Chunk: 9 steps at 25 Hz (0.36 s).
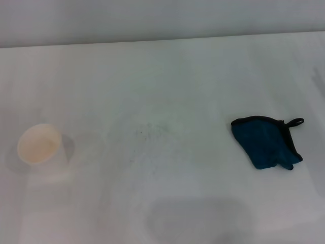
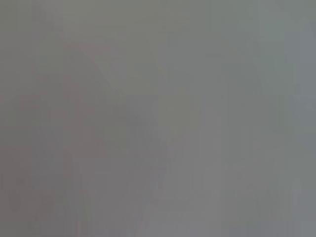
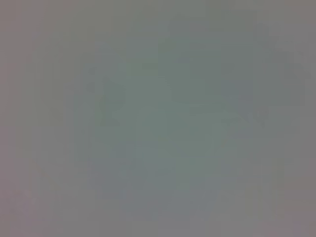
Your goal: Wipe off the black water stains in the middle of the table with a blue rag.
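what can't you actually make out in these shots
- Both grippers: not in the head view, and both wrist views show only flat grey.
- The stains: only faint specks at mid-table in the head view, too faint to tell their outline or whether they are wet.
- Underside of the blue rag: hidden by its own folds.
- Inside of the paper cup: too pale to tell any contents.

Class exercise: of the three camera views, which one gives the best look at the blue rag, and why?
The head view: the blue rag lies flat on the table, whole, with its black loop visible. Both wrist views show only featureless grey, with no rag at all.
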Tool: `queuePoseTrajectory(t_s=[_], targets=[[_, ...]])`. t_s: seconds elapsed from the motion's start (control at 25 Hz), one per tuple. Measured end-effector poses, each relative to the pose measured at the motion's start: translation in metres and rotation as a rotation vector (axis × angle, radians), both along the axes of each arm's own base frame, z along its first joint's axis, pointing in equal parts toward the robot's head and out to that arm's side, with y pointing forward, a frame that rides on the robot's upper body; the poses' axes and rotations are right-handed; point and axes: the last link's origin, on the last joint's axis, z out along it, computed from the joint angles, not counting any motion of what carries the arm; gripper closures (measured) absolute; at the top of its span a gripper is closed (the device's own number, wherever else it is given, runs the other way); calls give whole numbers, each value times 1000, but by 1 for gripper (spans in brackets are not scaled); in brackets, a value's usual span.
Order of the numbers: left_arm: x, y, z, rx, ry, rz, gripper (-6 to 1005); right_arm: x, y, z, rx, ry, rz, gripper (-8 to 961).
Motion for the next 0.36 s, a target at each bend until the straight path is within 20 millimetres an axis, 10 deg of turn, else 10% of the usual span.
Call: queuePoseTrajectory(t_s=[0.36], targets=[[1, 1, -4, -4, 32, 13, 115, 3, -8, 1, 8, 0, 1, 79]])
